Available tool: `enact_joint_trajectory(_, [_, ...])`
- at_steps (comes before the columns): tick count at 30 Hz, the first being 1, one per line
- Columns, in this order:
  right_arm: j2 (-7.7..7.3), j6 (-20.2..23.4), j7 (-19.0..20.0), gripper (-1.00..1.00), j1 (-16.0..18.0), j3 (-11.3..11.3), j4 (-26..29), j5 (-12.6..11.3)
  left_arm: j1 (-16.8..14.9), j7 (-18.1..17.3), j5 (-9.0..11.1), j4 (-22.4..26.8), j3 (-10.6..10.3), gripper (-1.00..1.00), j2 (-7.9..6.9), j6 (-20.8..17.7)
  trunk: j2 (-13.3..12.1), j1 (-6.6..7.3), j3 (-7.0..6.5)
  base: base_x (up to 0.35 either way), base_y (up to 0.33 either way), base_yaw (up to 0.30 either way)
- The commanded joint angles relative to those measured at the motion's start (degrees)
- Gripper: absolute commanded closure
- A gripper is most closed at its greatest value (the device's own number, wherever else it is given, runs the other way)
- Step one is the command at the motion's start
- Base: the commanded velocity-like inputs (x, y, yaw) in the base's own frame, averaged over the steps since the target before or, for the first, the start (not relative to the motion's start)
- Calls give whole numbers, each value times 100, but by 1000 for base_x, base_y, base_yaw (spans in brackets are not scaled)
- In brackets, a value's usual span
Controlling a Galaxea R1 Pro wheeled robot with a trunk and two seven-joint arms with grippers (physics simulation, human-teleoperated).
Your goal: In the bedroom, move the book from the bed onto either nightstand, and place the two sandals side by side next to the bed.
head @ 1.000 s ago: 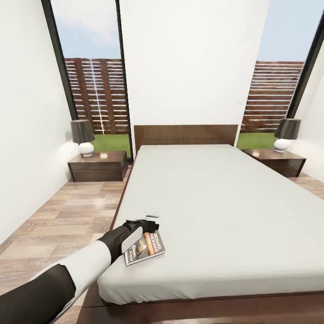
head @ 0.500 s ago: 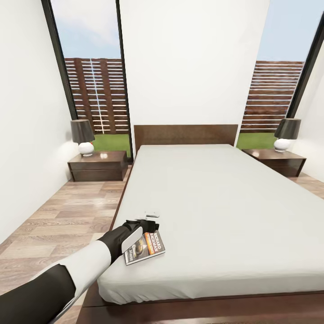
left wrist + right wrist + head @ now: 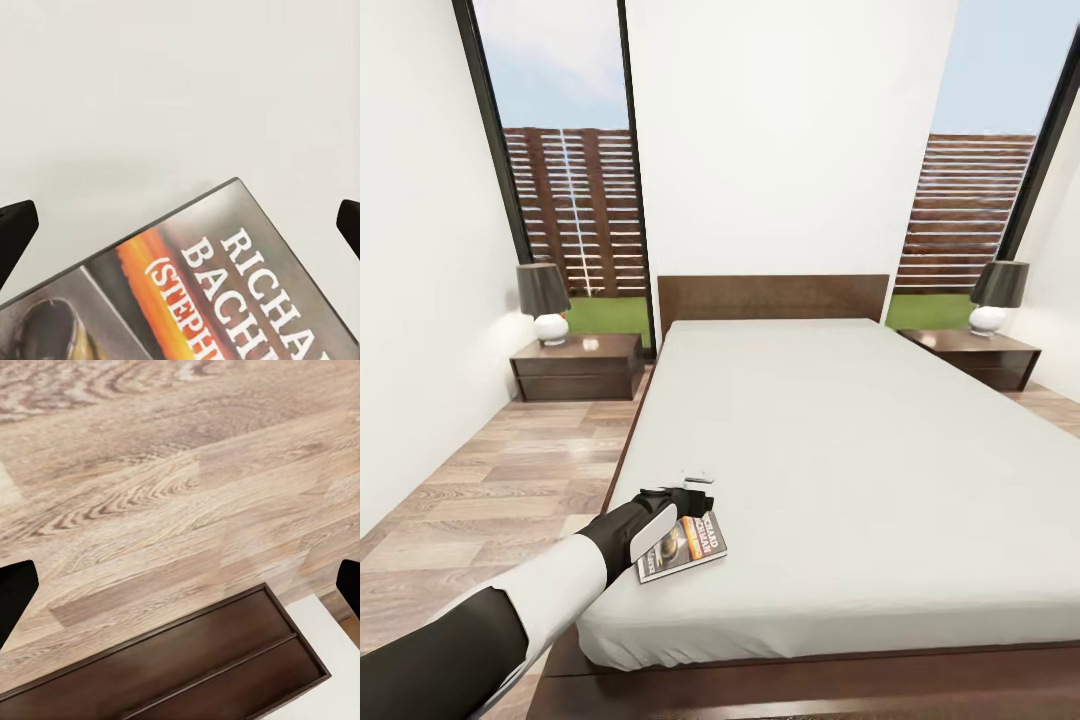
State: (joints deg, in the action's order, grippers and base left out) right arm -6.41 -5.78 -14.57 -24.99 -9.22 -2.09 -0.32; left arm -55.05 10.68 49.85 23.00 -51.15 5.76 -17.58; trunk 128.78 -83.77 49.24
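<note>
Left gripper [image 3: 682, 497] spread wide over paperback book [image 3: 682, 549] lying flat near the bed's [image 3: 840, 440] near-left corner; thin, light, slightly flexible: pinch an overhanging edge

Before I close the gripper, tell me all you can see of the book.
The book is a thin paperback lying flat, cover up, on the pale mattress near the bed's foot corner on the robot's left. Its dark cover shows a photo, an orange band and white "Richard Bachman" lettering. The left gripper hovers over its far edge, jaws wide apart; whether they touch it is unclear.
</note>
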Motion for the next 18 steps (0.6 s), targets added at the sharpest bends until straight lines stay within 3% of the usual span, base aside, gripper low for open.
enact_joint_trajectory(1, [-1,-46,-2,-100,3,-36,-11,-3,-6,49,60,11,-46,-100,-4,-9,2,1,4,0,0,0])
enact_joint_trajectory(13, [-1,-46,-2,-100,3,-36,-11,-3,-6,49,60,11,-49,-100,-4,-9,2,1,4,0,0,0])
enact_joint_trajectory(18, [-1,-46,-2,-100,3,-36,-10,-3,-6,49,60,11,-49,-100,-4,-9,203,-109,94,0,0,0])
